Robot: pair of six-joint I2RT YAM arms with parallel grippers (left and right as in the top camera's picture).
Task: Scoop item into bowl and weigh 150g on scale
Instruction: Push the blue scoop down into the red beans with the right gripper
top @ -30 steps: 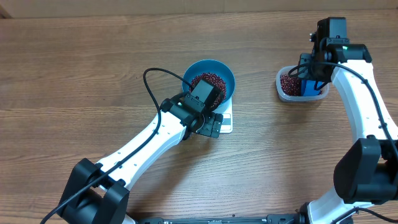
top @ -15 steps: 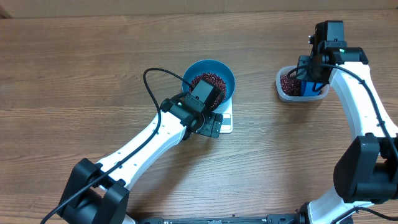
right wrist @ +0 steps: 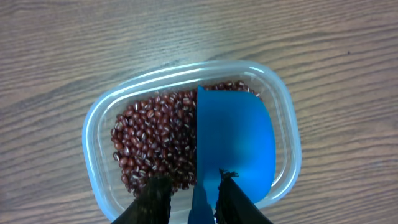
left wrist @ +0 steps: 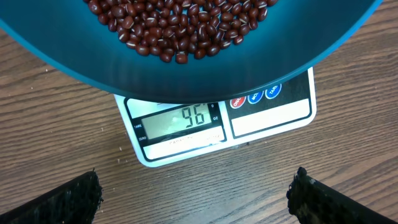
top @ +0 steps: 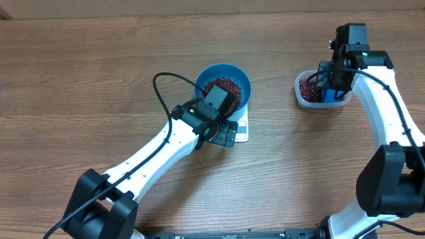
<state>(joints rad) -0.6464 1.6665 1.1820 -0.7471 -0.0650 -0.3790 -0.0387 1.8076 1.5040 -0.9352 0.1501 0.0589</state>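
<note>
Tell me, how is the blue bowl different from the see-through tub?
The bowl is round and bright blue; the tub is clear with rounded corners. The bowl sits on the white scale; the tub sits straight on the wooden table. The tub has a blue scoop in it; the bowl has none. Both hold red-brown beans.

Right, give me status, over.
Left gripper open, hovering by scale. Right gripper closing on scoop, in tub. Bowl of beans on scale, display 96. Nothing blocking.

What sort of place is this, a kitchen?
Probably a robot test bench: white robot arms at a wood-grain table, a small white square kitchen scale, a clear plastic tub of red-brown beans.
</note>
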